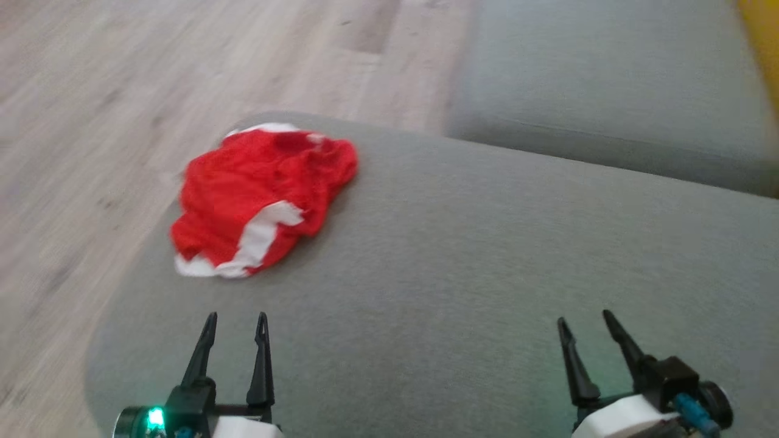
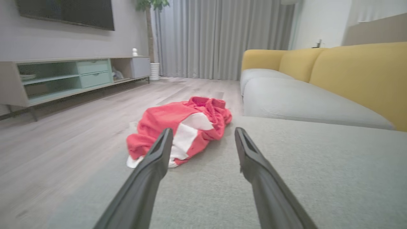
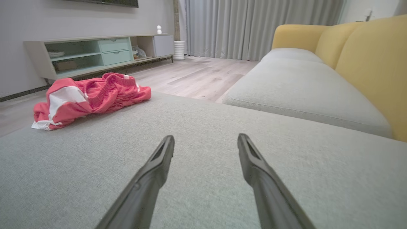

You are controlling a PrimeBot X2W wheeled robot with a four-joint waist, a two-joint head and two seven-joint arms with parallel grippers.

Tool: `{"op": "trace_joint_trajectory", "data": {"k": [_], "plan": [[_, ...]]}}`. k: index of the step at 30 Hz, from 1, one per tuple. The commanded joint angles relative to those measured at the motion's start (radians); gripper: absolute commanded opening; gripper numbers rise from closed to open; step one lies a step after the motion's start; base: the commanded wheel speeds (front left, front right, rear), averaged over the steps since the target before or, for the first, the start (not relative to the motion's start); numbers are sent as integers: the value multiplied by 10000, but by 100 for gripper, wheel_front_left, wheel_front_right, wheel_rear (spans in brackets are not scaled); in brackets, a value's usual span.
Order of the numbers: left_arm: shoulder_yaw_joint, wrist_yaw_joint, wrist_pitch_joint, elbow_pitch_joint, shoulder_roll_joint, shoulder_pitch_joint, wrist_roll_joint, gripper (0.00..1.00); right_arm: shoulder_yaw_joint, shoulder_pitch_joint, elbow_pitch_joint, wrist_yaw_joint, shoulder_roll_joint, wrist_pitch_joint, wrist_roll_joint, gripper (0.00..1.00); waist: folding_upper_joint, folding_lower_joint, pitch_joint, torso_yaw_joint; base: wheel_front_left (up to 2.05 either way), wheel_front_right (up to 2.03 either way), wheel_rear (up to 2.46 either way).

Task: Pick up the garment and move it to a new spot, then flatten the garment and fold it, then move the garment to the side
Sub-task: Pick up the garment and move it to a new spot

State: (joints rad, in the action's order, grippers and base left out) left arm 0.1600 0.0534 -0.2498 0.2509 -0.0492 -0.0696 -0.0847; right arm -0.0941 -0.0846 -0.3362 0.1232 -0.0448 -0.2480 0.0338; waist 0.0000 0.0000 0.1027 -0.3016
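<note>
The garment is red with white bands and lies crumpled near the far left corner of a grey sofa cushion. In the left wrist view the garment sits just ahead of my left fingers, slightly to their left. In the right wrist view the garment lies far off to the left. My left gripper is open above the cushion's near edge, a short way in front of the cloth and holding nothing. My right gripper is open too, well to the right.
A second grey seat cushion lies beyond a seam, with yellow backrests on the right. Wooden floor drops away past the cushion's left and far edges. A low TV cabinet and grey curtains stand across the room.
</note>
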Motion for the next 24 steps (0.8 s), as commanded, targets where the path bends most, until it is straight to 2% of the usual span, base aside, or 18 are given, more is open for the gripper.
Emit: {"op": "trace_joint_trajectory", "data": {"k": [1, 5, 10, 16, 24], "plan": [[-346, 53, -120, -394, -10, 446, 138, 100, -91, 615, 333, 75, -55, -138, 2, 100, 0, 0, -348, -926, 0, 0, 0], [-479, 195, -120, -671, -10, 514, 169, 100, -68, 672, 338, 75, -55, -138, -57, 100, 0, 0, -560, -1503, 0, 0, 0], [-772, 392, -120, -1101, -10, 737, 197, 100, -92, 649, 346, 75, -257, -138, -221, 100, 0, 0, -899, -1703, 0, 0, 0], [-900, 677, -120, -1636, -10, 1677, 224, 100, -105, 753, 571, 75, -956, -138, -272, 100, 0, 0, -1894, -1348, 0, 0, 0], [-324, 1336, -120, -1269, -10, 3726, -317, 100, -171, 1230, 1124, 75, -2314, -138, -106, 100, 0, 0, -3716, -699, 0, 0, 0]]}}
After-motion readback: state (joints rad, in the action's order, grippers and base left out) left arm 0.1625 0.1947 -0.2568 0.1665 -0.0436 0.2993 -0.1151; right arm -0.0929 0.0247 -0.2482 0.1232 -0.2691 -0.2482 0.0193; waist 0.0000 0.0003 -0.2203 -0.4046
